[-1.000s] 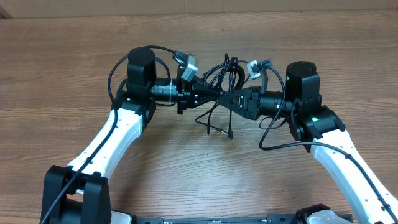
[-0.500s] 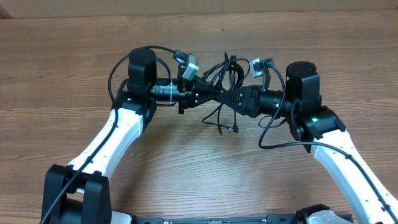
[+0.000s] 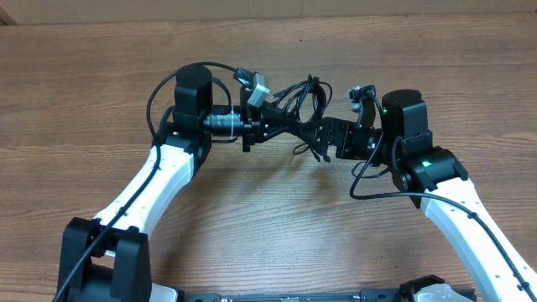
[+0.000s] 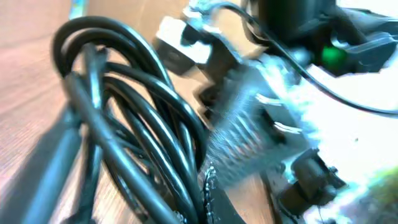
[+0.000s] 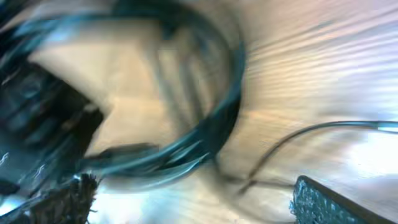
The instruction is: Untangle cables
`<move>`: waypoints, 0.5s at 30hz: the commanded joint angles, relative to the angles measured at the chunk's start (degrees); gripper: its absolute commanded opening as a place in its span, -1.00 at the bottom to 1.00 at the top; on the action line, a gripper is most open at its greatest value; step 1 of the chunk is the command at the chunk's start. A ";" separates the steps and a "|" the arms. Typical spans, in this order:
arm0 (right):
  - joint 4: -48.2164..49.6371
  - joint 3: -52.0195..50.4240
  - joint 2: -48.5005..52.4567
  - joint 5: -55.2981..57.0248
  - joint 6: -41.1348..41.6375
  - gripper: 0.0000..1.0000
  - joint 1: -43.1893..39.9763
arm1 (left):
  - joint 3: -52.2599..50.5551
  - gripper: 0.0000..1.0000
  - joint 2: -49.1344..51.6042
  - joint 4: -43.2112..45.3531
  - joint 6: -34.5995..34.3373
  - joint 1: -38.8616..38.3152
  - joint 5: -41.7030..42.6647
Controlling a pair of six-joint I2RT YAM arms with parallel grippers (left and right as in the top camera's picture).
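Black cables [image 3: 302, 91] hang as one tangled bundle, pinched by my left gripper [image 3: 288, 130]; my right gripper [image 3: 321, 140], just beside the bundle, gapes empty. No cord separated yet.

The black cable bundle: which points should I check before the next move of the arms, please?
1. Left jaws shut on the thin black cable bundle: ok.
2. Right jaws open, pads wide apart: ok.
3. Right jaws free of every strand: cannot tell, the right wrist view is blurred.
4. Bundle untangled: not ok, its strands cross one another.
5. Plug ends located: cannot tell.
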 commanded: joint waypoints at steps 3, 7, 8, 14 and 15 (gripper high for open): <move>1.51 0.52 1.07 10.51 2.82 1.00 -1.01 | 0.83 -0.92 -1.66 0.59 1.73 -1.14 10.43; 1.42 0.52 0.79 10.45 2.82 1.00 -1.97 | 0.83 -0.91 -1.66 0.61 1.75 -1.14 10.21; 1.40 0.52 0.55 9.99 2.82 1.00 -2.56 | 0.83 -0.92 -1.66 0.61 1.73 -1.14 10.21; 1.42 0.52 -3.19 4.37 2.82 1.00 -7.37 | 0.83 -0.91 -1.66 0.70 1.84 0.00 10.01; 1.42 0.52 -3.85 2.99 2.71 1.00 -7.93 | 0.83 -0.92 -1.66 0.72 2.23 0.24 10.03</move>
